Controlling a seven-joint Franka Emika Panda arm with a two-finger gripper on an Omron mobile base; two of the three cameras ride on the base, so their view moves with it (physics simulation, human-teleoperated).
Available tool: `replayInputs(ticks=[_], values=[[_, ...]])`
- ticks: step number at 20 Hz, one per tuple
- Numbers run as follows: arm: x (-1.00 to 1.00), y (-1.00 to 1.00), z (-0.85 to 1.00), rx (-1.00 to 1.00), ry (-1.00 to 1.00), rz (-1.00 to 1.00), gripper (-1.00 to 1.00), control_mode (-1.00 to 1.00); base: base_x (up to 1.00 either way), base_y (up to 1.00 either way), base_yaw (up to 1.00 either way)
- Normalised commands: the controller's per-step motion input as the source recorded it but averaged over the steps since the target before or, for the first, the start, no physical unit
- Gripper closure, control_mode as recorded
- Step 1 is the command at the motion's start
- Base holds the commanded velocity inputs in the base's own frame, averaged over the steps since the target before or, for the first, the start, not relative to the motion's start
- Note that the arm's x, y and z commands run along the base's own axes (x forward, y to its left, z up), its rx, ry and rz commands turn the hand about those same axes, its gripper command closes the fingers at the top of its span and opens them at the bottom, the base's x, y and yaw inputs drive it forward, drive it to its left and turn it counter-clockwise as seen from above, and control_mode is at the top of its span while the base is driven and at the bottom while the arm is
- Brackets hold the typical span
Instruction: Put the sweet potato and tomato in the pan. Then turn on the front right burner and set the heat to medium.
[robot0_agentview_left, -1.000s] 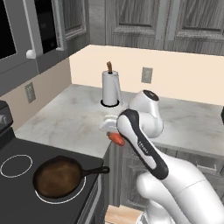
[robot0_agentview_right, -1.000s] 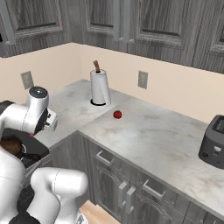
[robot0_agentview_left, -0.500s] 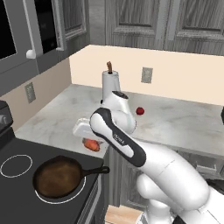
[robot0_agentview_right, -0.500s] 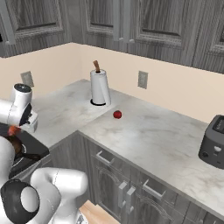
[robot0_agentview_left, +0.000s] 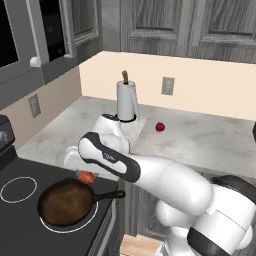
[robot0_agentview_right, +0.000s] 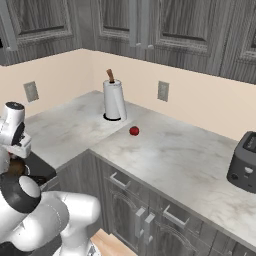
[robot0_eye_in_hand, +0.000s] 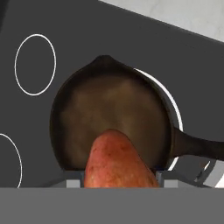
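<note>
Item: sweet potato (robot0_eye_in_hand: 117, 159), a tapered orange-pink lump, found at the bottom centre of the hand view, clamped between the two fingers of the gripper (robot0_agentview_left: 86, 176) and held above the near rim of the pan (robot0_eye_in_hand: 109, 118); in the left base view it showed as a small orange spot at centre left, just over the pan's right edge. Judged firm, fairly light, matt-skinned and not fragile; the taper suggested a grasp across the thick middle would hold best, since a grip near the pointed end could let it slide out. Item: pan, a dark skillet with brownish inside, sitting on the front right burner (robot0_eye_in_hand: 173, 105), whose white ring peeked out along the pan's right side; handle pointing to the right of the hand view; judged heavy and stable, unlikely to shift under a dropped vegetable. Item: tomato (robot0_agentview_right: 134, 131), a small glossy red ball on the marble counter (robot0_agentview_right: 175, 160), upper centre of the right base view, near the paper towel roll (robot0_agentview_right: 114, 100) but apart from it; judged smooth, round and prone to roll, best taken across its widest part with gentle pressure. Toaster (robot0_agentview_right: 243, 162) stood at the far right edge.
</note>
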Motion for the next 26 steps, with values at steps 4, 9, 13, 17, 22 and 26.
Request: replayInputs(ticks=[4, 9, 13, 17, 22, 26], values=[[0.04, 0.35, -0.52, -0.08, 0.02, 0.0, 1.0, -1.0, 0.0, 0.0, 0.0], [0.04, 0.22, -0.47, -0.05, 0.0, 0.0, 1.0, -1.0, 0.0, 0.0, 0.0], [0.0, 0.05, -0.45, -0.02, 0.0, 0.0, 1.0, -1.0, 0.0, 0.0, 0.0], [0.0, 0.0, -0.45, 0.0, 0.0, 0.0, 1.0, -1.0, 0.0, 0.0, 0.0], [0.0, 0.0, -0.41, 0.0, 0.0, 0.0, 1.0, -1.0, 0.0, 0.0, 0.0], [0.0, 0.04, -0.34, 0.0, 0.0, 0.0, 1.0, -1.0, 0.0, 0.0, 0.0]])
